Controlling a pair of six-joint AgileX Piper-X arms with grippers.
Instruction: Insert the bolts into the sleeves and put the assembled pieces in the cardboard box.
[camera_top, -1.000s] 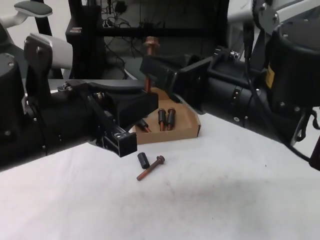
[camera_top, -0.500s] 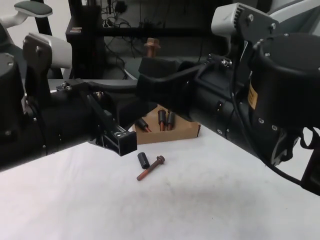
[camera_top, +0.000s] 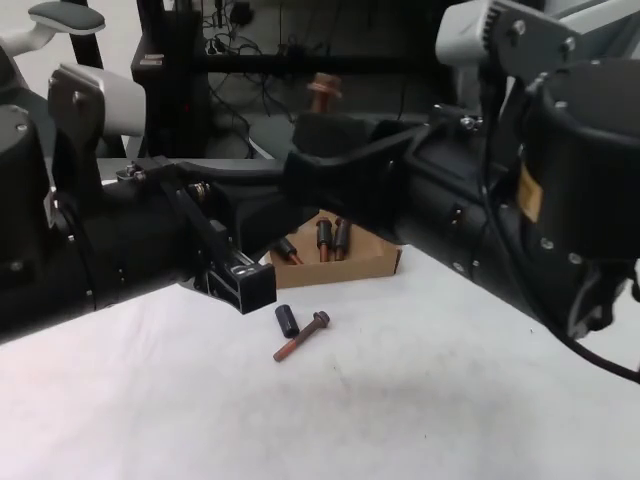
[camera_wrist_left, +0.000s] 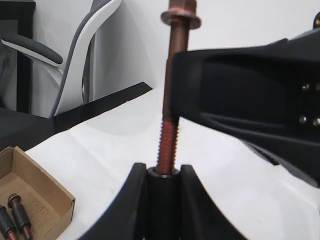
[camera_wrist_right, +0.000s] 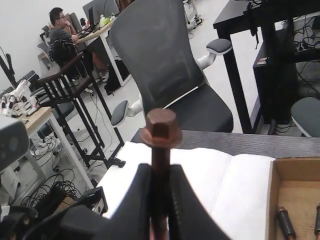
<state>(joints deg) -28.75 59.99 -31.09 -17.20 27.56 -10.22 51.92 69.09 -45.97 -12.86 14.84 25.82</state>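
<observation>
My right gripper (camera_wrist_right: 160, 172) is shut on a copper bolt (camera_wrist_right: 160, 129), held upright by its shank with the hex head up. Directly below, my left gripper (camera_wrist_left: 162, 172) is shut on a black sleeve (camera_wrist_left: 162, 197), and the bolt's threaded end (camera_wrist_left: 168, 145) sits in the sleeve's top opening. Both grippers meet above the bench in front of the cardboard box (camera_top: 340, 270), where the bolt head (camera_top: 323, 92) pokes up. The box holds assembled pieces (camera_top: 325, 236). A loose sleeve (camera_top: 287, 320) and a loose bolt (camera_top: 302, 336) lie on the white cloth in front of the box.
The two bulky arms fill the left and right of the high view. A dark table edge (camera_wrist_left: 95, 107) and office chairs (camera_wrist_right: 165, 75) stand beyond the cloth. The near cloth (camera_top: 400, 410) is bare.
The right arm has swung and turned, carrying the bolt slightly to the right. The left arm, the box and the loose parts have stayed put.
</observation>
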